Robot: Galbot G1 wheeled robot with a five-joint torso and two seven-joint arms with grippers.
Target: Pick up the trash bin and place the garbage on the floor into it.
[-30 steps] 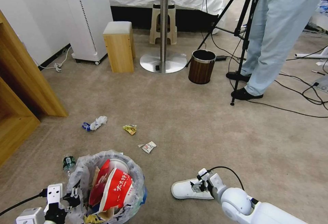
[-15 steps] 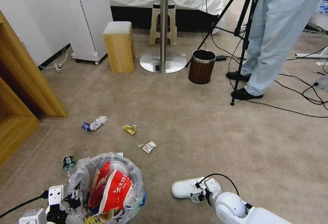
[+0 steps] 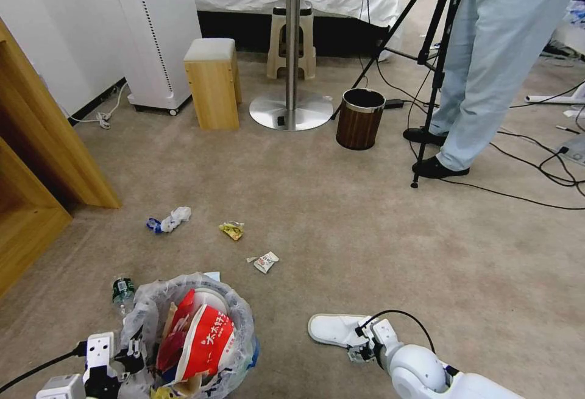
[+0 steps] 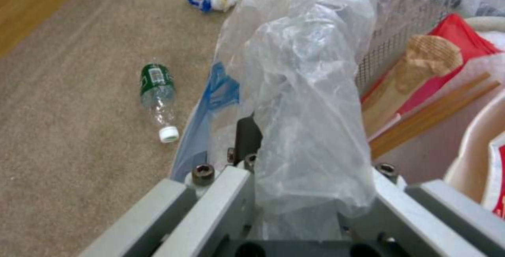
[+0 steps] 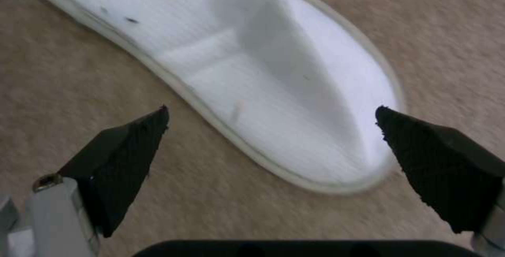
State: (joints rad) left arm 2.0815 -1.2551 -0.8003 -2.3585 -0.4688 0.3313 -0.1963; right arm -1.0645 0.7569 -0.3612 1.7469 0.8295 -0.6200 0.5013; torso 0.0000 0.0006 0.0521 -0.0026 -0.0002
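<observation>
The trash bin [image 3: 241, 317], light grey mesh with a crinkly plastic liner, hangs at the lower left of the head view. A red-white paper bowl [image 3: 210, 337] and wooden sticks [image 4: 431, 111] lie in it. My left gripper [image 3: 131, 353] is shut on the bin's rim and liner [image 4: 305, 91]. A white slipper [image 3: 335, 329] lies on the beige carpet, and my right gripper [image 3: 364, 350] stands open over its near end. In the right wrist view the fingertips [image 5: 139, 131] straddle the slipper [image 5: 274, 64]. Other garbage on the carpet: a plastic bottle [image 3: 122, 289], a tissue with blue mask [image 3: 169, 219], and two wrappers [image 3: 232, 229] [image 3: 265, 261].
A dark brown bin with a metal rim [image 3: 359, 119] stands ahead, near a round table's base [image 3: 291, 111]. A wooden stool [image 3: 212, 82] and wooden furniture [image 3: 42, 167] are at the left. A person's legs, a tripod [image 3: 434, 82] and cables [image 3: 536, 173] occupy the right.
My right gripper has drawn back along the slipper toward its near end, still open. The bin in my left gripper has sunk slightly.
</observation>
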